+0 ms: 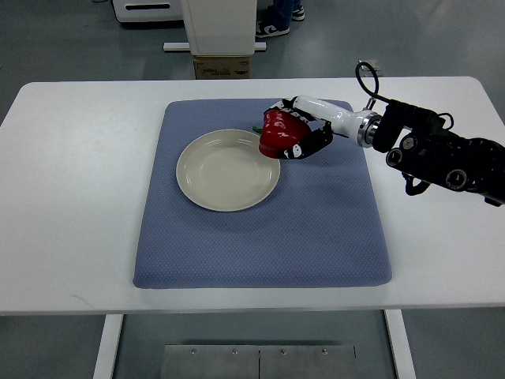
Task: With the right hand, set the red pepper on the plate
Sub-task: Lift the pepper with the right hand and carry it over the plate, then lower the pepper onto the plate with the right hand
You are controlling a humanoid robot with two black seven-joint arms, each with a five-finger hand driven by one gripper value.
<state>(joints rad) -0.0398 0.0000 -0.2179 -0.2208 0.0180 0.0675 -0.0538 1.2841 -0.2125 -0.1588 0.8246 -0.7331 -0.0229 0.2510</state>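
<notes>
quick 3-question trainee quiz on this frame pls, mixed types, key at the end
1. True or false: the glossy red pepper lies fully inside the round cream plate.
2. Which hand grips the pepper? A) left B) right
3. Fill in: the plate rests on a blue-grey padded ___.

Key: 1 false, it is at the plate's upper-right rim, held; 2 B; 3 mat.

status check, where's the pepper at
Right hand shut on glossy red bell pepper. Pepper at right rim of round cream plate, not set down. Plate bare, nothing blocking.
</notes>
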